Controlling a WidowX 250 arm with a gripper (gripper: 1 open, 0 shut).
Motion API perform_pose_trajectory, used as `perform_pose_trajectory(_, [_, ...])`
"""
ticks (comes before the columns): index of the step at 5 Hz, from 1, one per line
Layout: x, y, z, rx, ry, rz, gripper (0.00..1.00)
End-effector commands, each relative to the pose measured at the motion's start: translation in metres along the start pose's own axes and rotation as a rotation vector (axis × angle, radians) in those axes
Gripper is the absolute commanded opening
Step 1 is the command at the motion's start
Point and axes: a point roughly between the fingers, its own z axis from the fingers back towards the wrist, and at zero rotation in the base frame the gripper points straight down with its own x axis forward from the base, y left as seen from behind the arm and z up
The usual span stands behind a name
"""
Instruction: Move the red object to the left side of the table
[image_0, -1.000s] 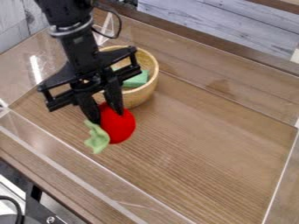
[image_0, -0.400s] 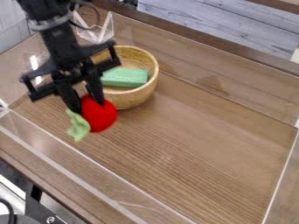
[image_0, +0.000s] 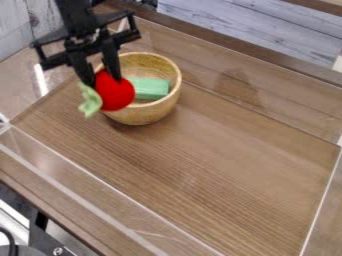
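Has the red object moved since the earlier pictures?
Yes. The red object, gripped by the end effector, went up-left, from before the bowl to its left rim.

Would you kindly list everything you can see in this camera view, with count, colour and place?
table: one, brown wood grain, fills the view, edged by low clear walls.
bowl: one, light wood, round, on the table at upper left.
green block: one, pale green, lying inside the bowl.
red object: one, bright red with a light green leafy cap, held up at the bowl's left rim.
gripper: one, black, reaching down from the top left, fingers shut on the red object.
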Motion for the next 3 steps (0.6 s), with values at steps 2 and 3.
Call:
perform_pose_trajectory(2, [0.026,0.002,0.019,-0.015,-0.051,0.030,0.00])
perform_pose_trajectory(3, [0.037,0.014,0.017,-0.015,-0.059,0.077,0.00])
